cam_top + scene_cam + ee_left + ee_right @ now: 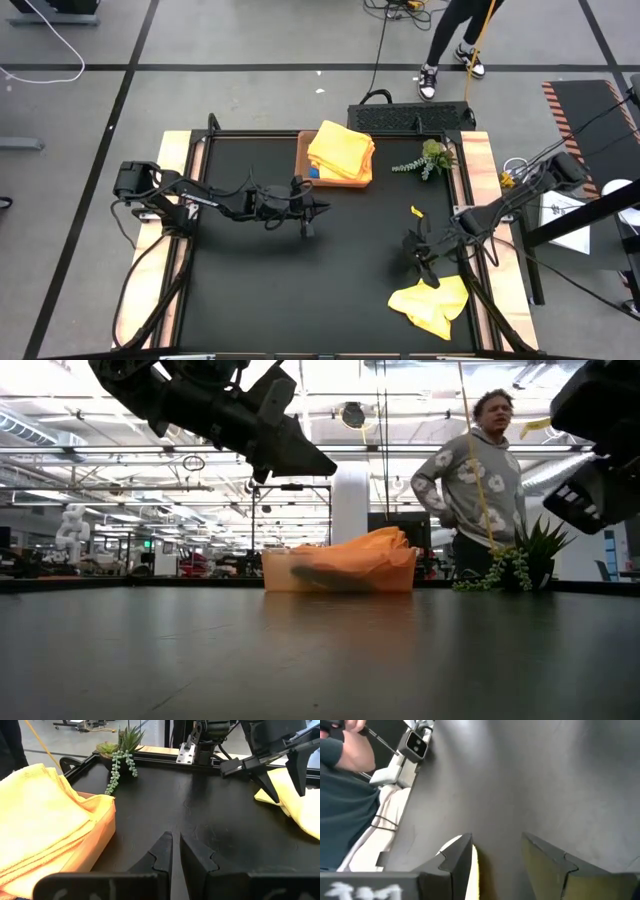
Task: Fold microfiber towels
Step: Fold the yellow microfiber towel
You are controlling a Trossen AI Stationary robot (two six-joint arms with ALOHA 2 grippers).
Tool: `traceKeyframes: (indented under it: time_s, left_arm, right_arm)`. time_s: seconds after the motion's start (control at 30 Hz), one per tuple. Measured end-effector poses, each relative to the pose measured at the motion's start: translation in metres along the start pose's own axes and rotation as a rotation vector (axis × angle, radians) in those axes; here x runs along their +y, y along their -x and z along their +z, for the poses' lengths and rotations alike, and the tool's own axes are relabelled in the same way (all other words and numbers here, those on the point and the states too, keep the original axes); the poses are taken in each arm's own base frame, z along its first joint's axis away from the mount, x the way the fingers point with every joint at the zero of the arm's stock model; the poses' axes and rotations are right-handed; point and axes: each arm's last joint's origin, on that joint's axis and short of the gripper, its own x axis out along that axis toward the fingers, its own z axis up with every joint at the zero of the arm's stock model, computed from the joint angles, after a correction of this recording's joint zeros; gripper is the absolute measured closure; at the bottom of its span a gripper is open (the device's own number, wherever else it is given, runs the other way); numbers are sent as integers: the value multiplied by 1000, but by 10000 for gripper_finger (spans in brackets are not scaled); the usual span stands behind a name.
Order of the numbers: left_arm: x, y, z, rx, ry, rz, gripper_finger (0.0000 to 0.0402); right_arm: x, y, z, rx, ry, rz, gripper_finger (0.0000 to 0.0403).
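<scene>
A crumpled yellow microfiber towel (432, 305) lies on the black table near its front right corner, also seen in the left wrist view (300, 805). My right gripper (420, 262) hangs open just above the towel's far edge, nothing between its fingers (497, 837); a strip of the yellow towel (476, 865) shows beside one finger. My left gripper (312, 218) hovers shut over the table's middle (175, 836), clear of everything. Several folded yellow-orange towels (340, 150) lie stacked in the tray (303, 160) at the far edge.
A small green plant (430, 158) stands at the far right beside the tray. A small yellow tag is on my right arm. A person (475, 470) stands beyond the far edge; another person (340, 795) is at the front edge. Bare mat spans the middle and left.
</scene>
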Motion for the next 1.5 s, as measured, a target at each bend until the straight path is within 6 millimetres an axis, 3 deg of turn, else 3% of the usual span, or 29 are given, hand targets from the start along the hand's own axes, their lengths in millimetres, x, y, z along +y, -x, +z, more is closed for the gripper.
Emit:
traceKeyframes:
  time_s: [0.77, 1.0, 1.27, 1.5]
  left_arm:
    - [0, 0, 0, 0, 12, 0, 364]
    - [0, 0, 0, 0, 15, 1, 364]
    - [0, 0, 0, 1, 24, 0, 364]
    - [-4, 1, -1, 8, 20, -11, 364]
  right_arm:
    - [2, -29, -32, 307, -87, -1, 243]
    - [4, -28, -32, 319, -109, 24, 256]
    - [13, -21, -18, 209, -135, 138, 265]
    - [13, -27, -26, 268, -134, 110, 266]
